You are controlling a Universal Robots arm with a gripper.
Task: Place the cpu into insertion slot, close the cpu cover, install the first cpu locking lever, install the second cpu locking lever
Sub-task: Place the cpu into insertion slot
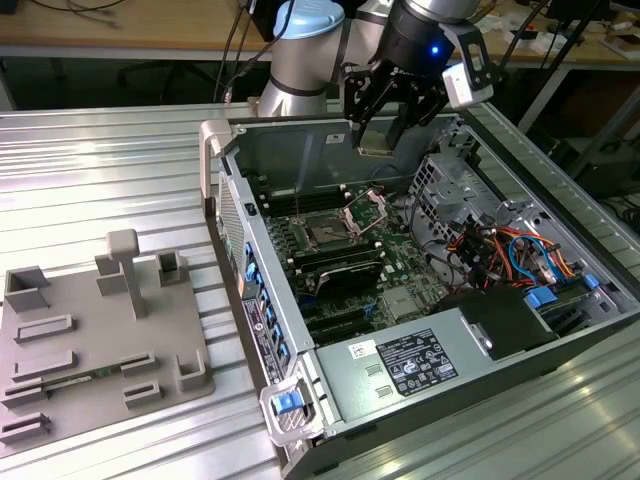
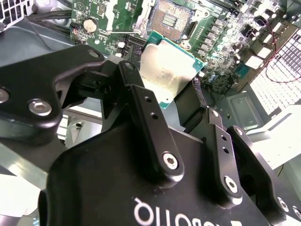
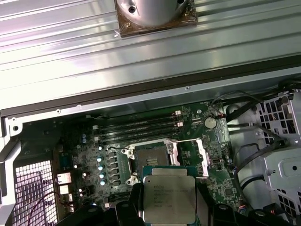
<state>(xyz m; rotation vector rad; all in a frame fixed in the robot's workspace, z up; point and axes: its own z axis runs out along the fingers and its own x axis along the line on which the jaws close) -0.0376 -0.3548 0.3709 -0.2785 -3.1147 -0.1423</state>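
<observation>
The silver-topped cpu [image 3: 168, 197] lies flat in the pincer's [image 1: 378, 140] grip, above the bare insertion slot [image 3: 149, 154] and raised cpu cover [image 1: 368, 210].

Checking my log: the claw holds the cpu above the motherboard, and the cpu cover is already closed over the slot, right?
No: the exterior view shows the cpu cover standing open beside the bare insertion slot. The claw does hold the cpu above the motherboard.

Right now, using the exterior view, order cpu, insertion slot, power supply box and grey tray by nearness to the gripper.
1. cpu, in the fingers.
2. insertion slot, on the motherboard.
3. power supply box, case's near end.
4. grey tray, exterior view's left.
</observation>
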